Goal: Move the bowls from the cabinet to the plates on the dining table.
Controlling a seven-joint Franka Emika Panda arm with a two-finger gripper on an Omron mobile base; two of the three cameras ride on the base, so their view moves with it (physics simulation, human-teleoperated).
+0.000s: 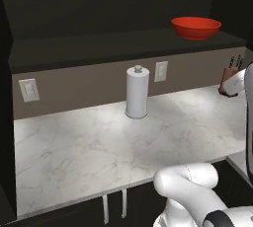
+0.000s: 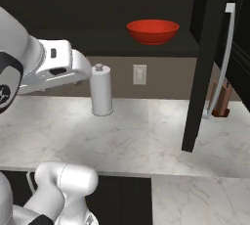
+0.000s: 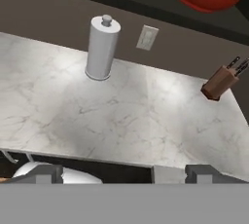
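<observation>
Left base view first, reading left to right: a wall socket (image 1: 29, 90) sits at the left edge, a paper towel roll (image 1: 137, 93) stands on the marble bench (image 1: 74, 157) near the middle, and the red bowl (image 1: 196, 27) rests on the dark cabinet shelf (image 1: 99, 48) in the upper right. A knife block (image 1: 230, 75) stands at the far right, partly behind my arm.

In the hand view the gripper (image 3: 121, 175) has its finger tips (image 3: 41, 174) set wide apart at the bottom of the frame, with nothing between them, and the bowl sits in the upper right corner, well apart from it.

My worries from here:
- The open cabinet door (image 2: 202, 67) hangs in the right of the right base view with its long silver handle (image 2: 222, 62); I judge a wide swing could clip it.
- The bowl is glossy with a sloped wall, so a pinch on the rim may slip.
- Reaching up past the shelf edge could knock the towel roll over.
- I see no wooden bowl in these views.

No brand, label or writing is readable anywhere.
</observation>
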